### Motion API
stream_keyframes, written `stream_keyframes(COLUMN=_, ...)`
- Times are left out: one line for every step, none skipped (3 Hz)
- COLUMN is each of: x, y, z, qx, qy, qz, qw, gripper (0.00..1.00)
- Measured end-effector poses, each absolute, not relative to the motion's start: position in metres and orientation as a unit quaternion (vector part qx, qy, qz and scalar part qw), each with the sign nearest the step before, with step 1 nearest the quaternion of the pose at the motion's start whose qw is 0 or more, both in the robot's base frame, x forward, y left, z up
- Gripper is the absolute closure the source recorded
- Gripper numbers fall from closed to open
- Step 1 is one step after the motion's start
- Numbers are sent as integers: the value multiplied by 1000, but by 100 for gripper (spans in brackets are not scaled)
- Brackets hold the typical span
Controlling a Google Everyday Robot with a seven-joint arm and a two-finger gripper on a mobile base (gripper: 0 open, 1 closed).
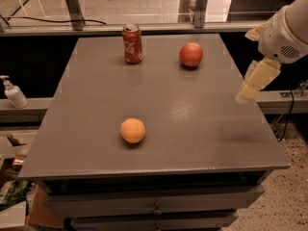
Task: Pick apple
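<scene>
The red apple (191, 55) sits on the grey table (192, 124) at the far right, upright and untouched. My gripper (245, 95) hangs from the white arm at the right edge of the table. It is to the right of the apple, nearer the camera, and apart from it. It holds nothing that I can see.
A red cola can (132, 44) stands at the far middle, left of the apple. A pale orange fruit (133, 130) lies near the front left-centre. A soap dispenser (13, 93) stands on a ledge to the left. Drawers sit under the tabletop.
</scene>
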State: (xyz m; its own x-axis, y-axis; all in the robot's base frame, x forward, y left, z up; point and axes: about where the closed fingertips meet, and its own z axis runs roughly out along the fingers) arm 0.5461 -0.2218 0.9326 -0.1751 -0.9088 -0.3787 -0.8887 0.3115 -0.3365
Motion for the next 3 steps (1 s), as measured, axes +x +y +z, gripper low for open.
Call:
stream_keyframes(x=586, y=-214, z=917, qx=-570, qy=765, qz=-3, qw=300, gripper=0)
stream_keyframes(x=620, y=-210, z=905, qx=-550, qy=766, qz=16, qw=332, gripper=0)
stream_keyframes(x=652, y=-204, z=896, qx=-526, qy=769, qz=42, qw=362, gripper=0)
